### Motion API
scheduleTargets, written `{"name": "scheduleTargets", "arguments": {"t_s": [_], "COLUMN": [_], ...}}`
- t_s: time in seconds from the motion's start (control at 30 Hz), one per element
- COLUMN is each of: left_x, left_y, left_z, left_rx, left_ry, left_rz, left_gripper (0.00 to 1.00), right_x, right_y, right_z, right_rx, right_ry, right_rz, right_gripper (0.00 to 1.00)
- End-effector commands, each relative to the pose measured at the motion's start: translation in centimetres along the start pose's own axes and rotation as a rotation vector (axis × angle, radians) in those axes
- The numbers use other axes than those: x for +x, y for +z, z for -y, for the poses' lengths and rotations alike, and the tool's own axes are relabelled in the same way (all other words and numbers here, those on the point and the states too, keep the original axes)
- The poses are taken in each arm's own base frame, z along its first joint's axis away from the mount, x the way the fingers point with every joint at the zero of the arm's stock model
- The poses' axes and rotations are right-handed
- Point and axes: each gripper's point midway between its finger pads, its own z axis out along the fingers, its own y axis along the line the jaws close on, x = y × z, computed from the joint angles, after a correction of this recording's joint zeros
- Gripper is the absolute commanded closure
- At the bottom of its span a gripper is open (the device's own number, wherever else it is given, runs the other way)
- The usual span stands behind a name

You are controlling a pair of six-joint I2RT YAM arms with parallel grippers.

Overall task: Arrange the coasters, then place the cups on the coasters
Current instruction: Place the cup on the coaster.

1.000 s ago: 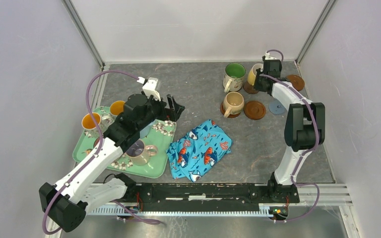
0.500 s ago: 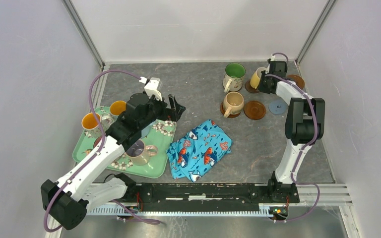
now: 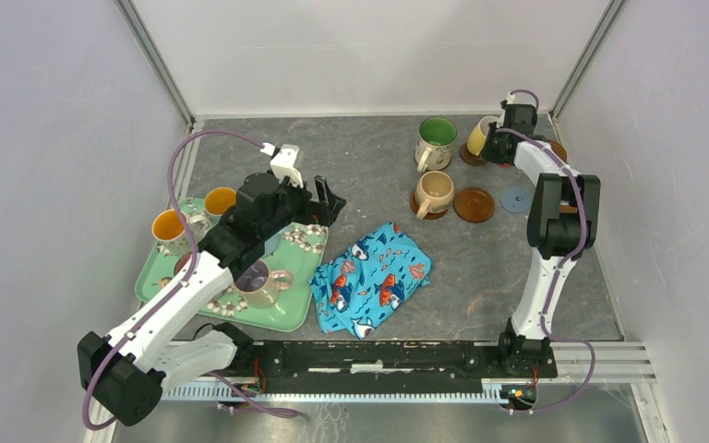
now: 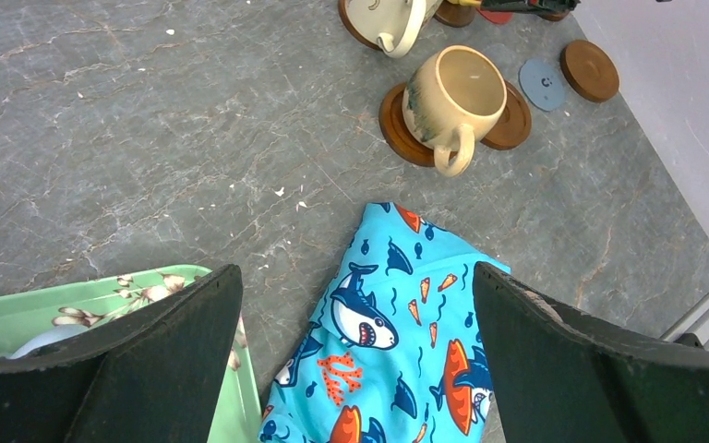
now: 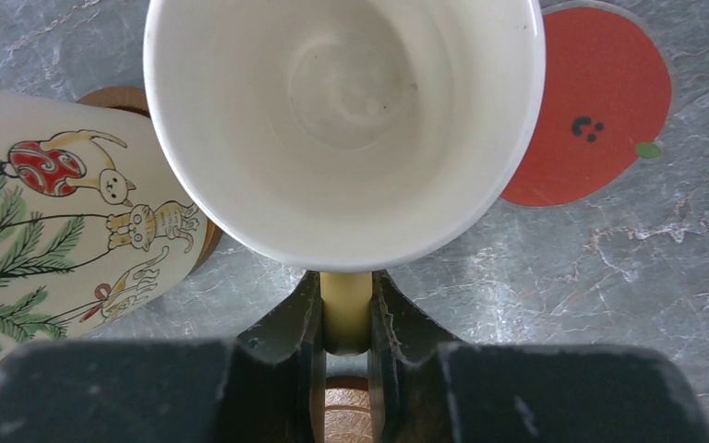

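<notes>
The yellow mug is grasped by its handle in the right claw, which is clenched on the yellow loop. The mug is held tilted at about 1 o'clock on the surface. Whether its base touches down cannot be told. Since a second ago it has been carried slightly toward the far right corner, away from the green-lined mug, and the right arm has been stretched further back. In the right wrist view a red coaster is seen at the mug's 3 o'clock.

The left claw is spread wide and nothing is held in it. It is hung at about 9 o'clock, between the green tray and the shark-print cloth, and has barely been displaced.

The beige mug has been left standing on its brown coaster. A bare brown coaster and a blue-grey coaster lie at its 3 o'clock.
</notes>
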Motion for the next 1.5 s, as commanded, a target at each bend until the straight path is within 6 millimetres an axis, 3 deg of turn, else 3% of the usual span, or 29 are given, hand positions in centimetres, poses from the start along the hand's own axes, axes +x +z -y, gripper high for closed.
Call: {"name": "scheduleTargets", "arguments": {"t_s": [0.0, 0.23, 0.43, 0.8, 0.87, 1.1, 1.47], "left_x": [-0.9, -0.9, -0.8, -0.6, -0.6, -0.5, -0.2], "left_y": [0.2, 0.2, 0.3, 0.4, 0.4, 0.5, 0.7], "left_z": [0.4, 0.4, 0.5, 0.4, 0.3, 0.4, 0.4], "left_rx": [0.024, 0.023, 0.028, 0.025, 0.023, 0.027, 0.028], "left_ry": [0.052, 0.051, 0.049, 0.047, 0.047, 0.045, 0.045], "left_rz": [0.039, 0.037, 0.033, 0.029, 0.028, 0.023, 0.015], "left_gripper": [0.00, 0.00, 0.00, 0.00, 0.00, 0.00, 0.00], "right_x": [-1.9, 1.4, 2.1, 0.2, 0.2, -1.3, -2.0], "right_y": [-1.0, -2.3, -3.6, -3.1, -3.2, -2.9, -2.5], "right_z": [-2.7, -2.2, -1.7, -1.0, -2.3, -3.0, -2.0], "right_rx": [-0.068, -0.014, 0.018, 0.078, 0.072, 0.070, 0.147], "right_ry": [-0.020, -0.031, -0.043, -0.070, -0.101, -0.166, -0.200], "right_rz": [0.064, 0.025, 0.018, 0.028, 0.033, 0.059, 0.065], "right_gripper": [1.00, 1.00, 1.00, 1.00, 1.00, 1.00, 1.00]}}
